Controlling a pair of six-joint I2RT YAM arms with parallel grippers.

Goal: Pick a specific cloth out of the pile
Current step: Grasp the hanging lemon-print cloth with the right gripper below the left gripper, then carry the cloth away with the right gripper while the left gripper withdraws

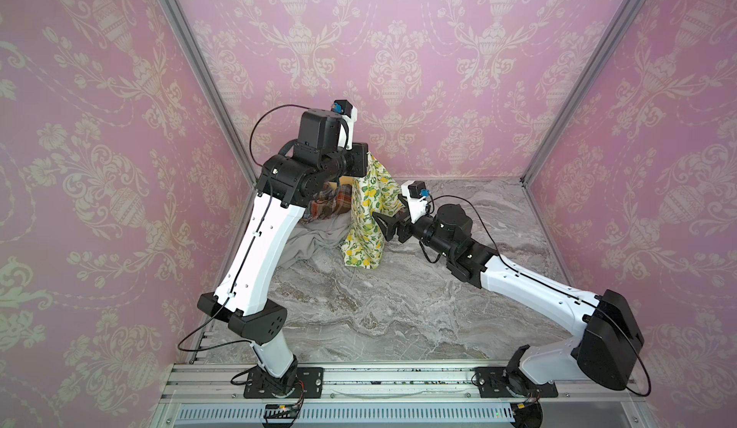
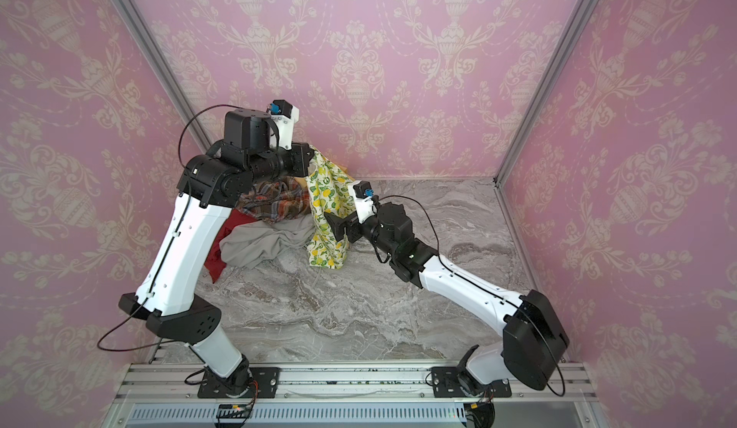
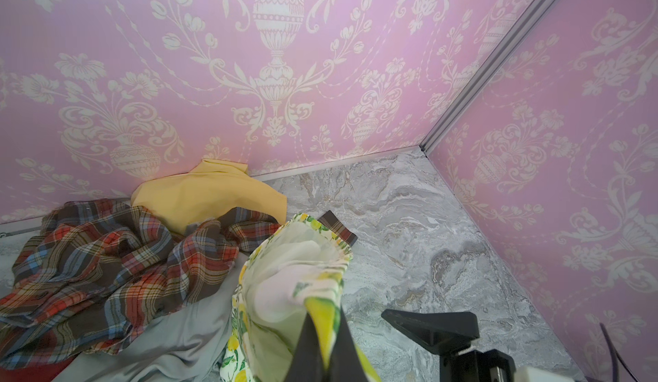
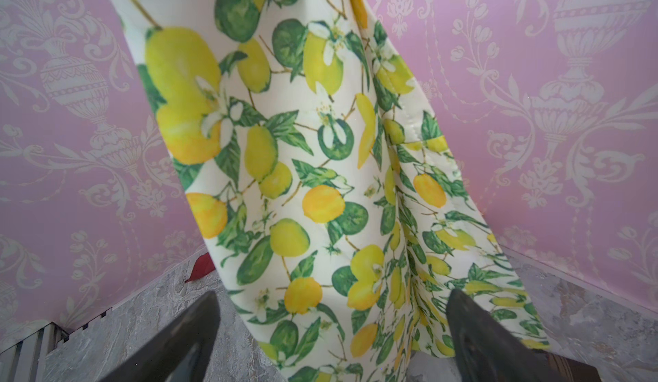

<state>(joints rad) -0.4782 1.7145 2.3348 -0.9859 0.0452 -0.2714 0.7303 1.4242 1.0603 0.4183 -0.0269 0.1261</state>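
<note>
The cloth (image 1: 365, 222) (image 2: 325, 222), cream-white with yellow lemons and green leaves, hangs from my left gripper (image 1: 369, 158) (image 2: 313, 155), high at the back beside the pile. In the left wrist view the left gripper (image 3: 322, 312) is shut on a bunched corner of the cloth (image 3: 292, 284). The cloth's lower end reaches down to the marble floor. My right gripper (image 1: 381, 226) (image 2: 335, 226) stands open against the hanging cloth's right side. In the right wrist view the cloth (image 4: 302, 184) fills the space in front of its spread fingers (image 4: 199, 327). The pile (image 1: 329, 202) (image 2: 275, 202) lies left of the cloth.
The pile holds a plaid garment (image 3: 106, 262), a mustard-yellow cloth (image 3: 206, 195), a grey garment (image 2: 263, 242) and a dark red one (image 2: 223, 242). Pink patterned walls (image 1: 438, 67) close the back and both sides. The marble floor (image 1: 399, 306) spreads to the front and right.
</note>
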